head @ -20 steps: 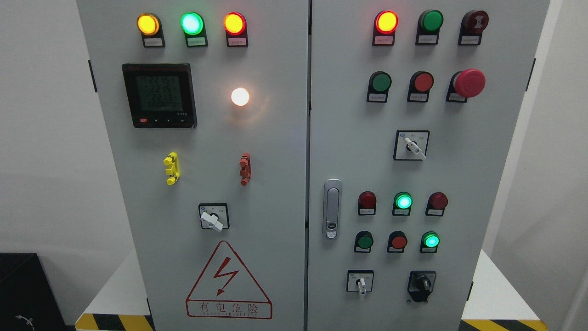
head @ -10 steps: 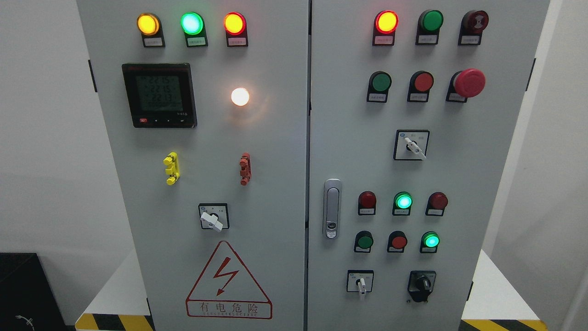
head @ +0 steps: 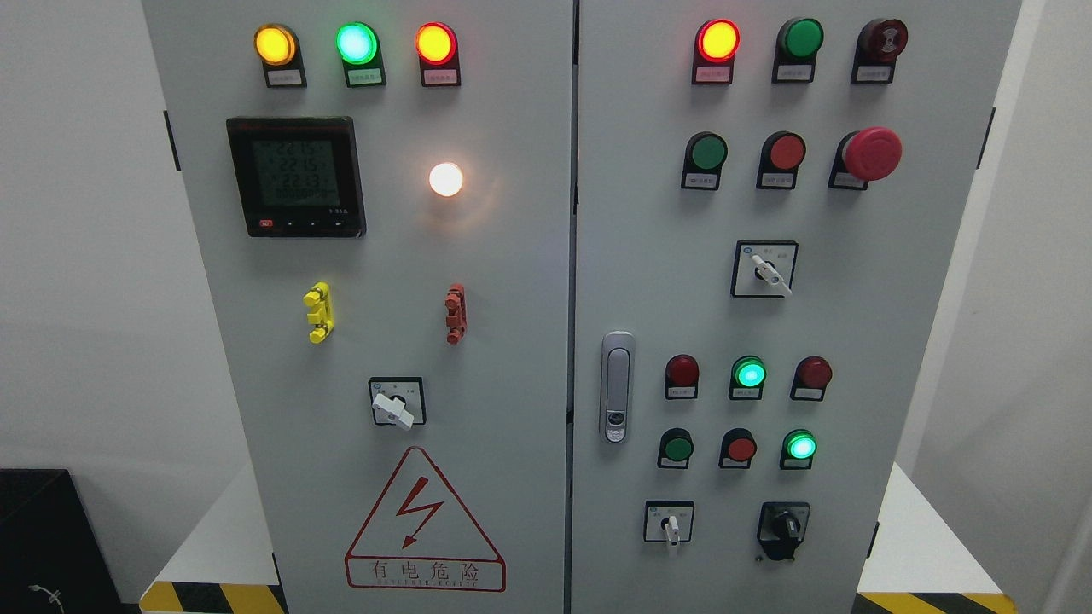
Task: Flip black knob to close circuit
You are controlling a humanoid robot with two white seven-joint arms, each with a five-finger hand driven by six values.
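Robot hands and fingers — neither in the head view, so their state cannot be told and no place can be given relative to them. Black rotary knob (head: 782,530) — bottom right of the grey steel cabinet's right door (head: 853,341), beside a small white-handled selector switch (head: 670,526). Above it — a lit round green lamp (head: 800,446) and a silver door latch (head: 617,387). Further up — a red mushroom-head stop button (head: 871,153). Left door — a black digital meter (head: 296,176) and a red-edged triangular warning sign (head: 424,524).
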